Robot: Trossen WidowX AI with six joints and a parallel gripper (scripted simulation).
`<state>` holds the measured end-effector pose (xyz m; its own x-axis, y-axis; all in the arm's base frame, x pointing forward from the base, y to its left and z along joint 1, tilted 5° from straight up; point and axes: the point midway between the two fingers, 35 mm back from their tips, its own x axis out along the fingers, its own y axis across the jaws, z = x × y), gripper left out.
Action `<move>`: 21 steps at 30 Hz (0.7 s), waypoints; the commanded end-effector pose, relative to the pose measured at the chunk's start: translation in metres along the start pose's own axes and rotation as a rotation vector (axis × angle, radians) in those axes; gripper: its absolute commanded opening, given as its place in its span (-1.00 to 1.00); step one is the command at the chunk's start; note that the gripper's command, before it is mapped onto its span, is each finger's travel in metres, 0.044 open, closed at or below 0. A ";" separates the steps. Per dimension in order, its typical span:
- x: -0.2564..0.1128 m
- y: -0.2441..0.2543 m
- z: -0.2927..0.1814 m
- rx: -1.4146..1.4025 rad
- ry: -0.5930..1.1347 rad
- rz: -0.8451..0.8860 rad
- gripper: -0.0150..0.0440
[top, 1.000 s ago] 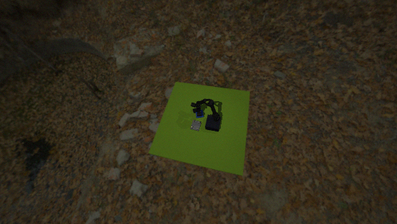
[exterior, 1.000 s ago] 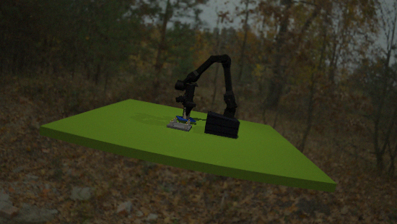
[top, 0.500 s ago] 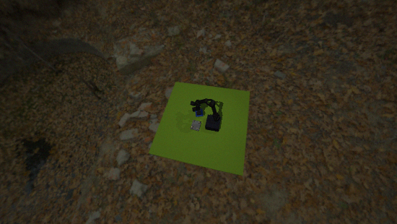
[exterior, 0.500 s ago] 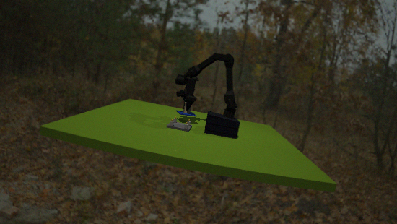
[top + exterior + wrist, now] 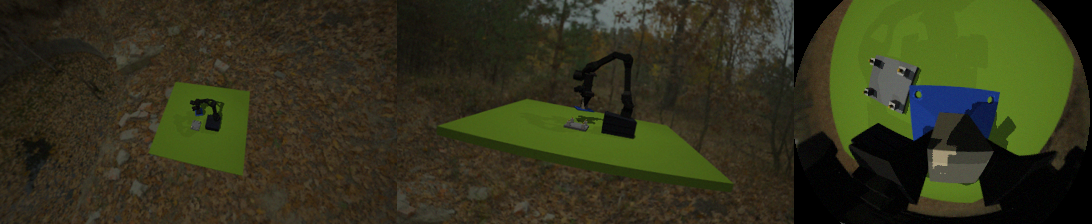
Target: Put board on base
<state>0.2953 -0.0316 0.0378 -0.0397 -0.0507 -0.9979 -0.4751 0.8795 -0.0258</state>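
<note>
Gripped by its handle [image 5: 959, 162], the blue board [image 5: 201, 113] [image 5: 584, 108] [image 5: 954, 107] hangs directly beneath the partly open claw [image 5: 198, 108] [image 5: 583, 103] [image 5: 956, 162].

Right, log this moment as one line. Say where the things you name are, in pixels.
gripper [image 5: 198, 112] [image 5: 583, 105] [image 5: 952, 132]: shut on square handle [image 5: 959, 165] | blue board [image 5: 195, 114] [image 5: 577, 108] [image 5: 944, 102]: raised, off the posts | grey four-post base [image 5: 195, 125] [image 5: 575, 126] [image 5: 889, 82]: on green table top [image 5: 216, 155] [image 5: 541, 137] [image 5: 1029, 65] | placing: not done

I'm looking at autumn woodland: bare-limbed trees [image 5: 680, 47], brown fallen leaves [image 5: 307, 144] [image 5: 613, 195], scattered stones [image 5: 138, 188] [image 5: 478, 192].
</note>
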 end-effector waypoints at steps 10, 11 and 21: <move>-0.003 0.025 0.020 0.060 -0.007 -0.002 -0.49; -0.003 0.027 0.021 0.065 -0.007 -0.002 -0.49; -0.004 0.049 0.034 0.117 -0.009 0.001 -0.49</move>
<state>0.3011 0.0201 0.0371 -0.0352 -0.0523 -0.9980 -0.3836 0.9228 -0.0349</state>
